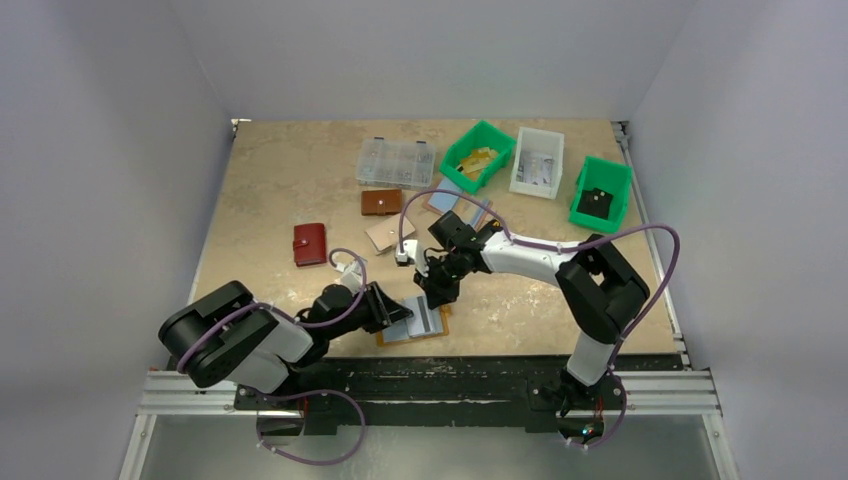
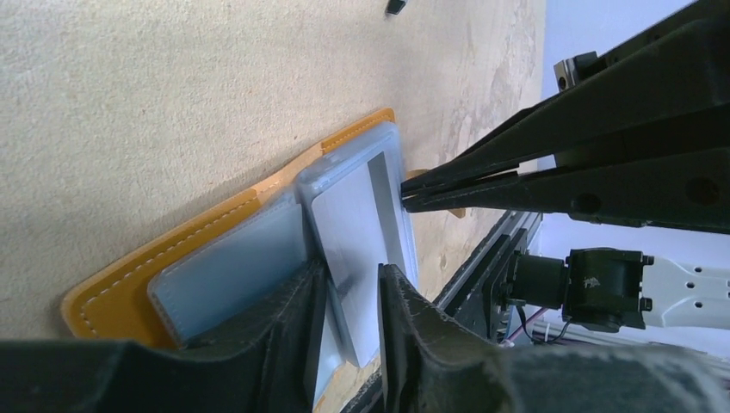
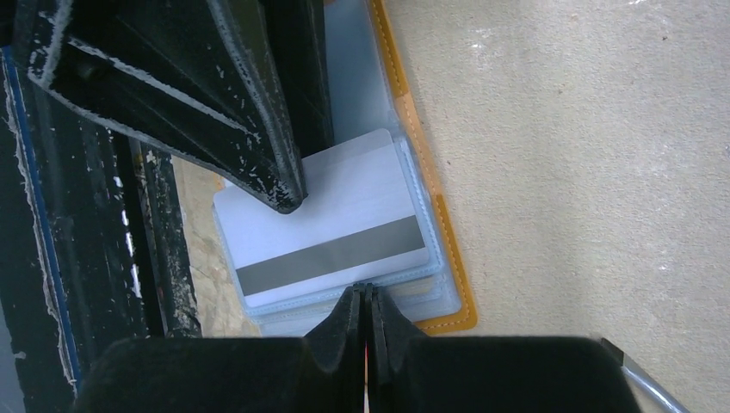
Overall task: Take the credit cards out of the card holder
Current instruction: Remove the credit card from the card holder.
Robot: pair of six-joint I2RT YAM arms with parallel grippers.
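The mustard card holder (image 1: 432, 330) lies open near the table's front edge, its clear sleeves (image 3: 413, 172) facing up. A pale silvery credit card (image 3: 344, 215) with a grey stripe lies in the top sleeve, slightly askew. My left gripper (image 2: 349, 274) has its jaws on either side of that card's (image 2: 353, 215) near end, with a gap still showing between them. One of its fingers (image 3: 280, 176) hangs over the card. My right gripper (image 3: 365, 291) is shut, with nothing in it, and its tips rest on the sleeve edge of the holder (image 3: 448, 297).
A red wallet (image 1: 310, 244) and a brown wallet (image 1: 381, 202) lie behind, with loose flat pieces (image 1: 455, 205). At the back stand a clear parts box (image 1: 396, 162), two green bins (image 1: 477, 153) (image 1: 601, 193) and a white bin (image 1: 537, 161). The black front rail (image 3: 86, 258) runs right beside the holder.
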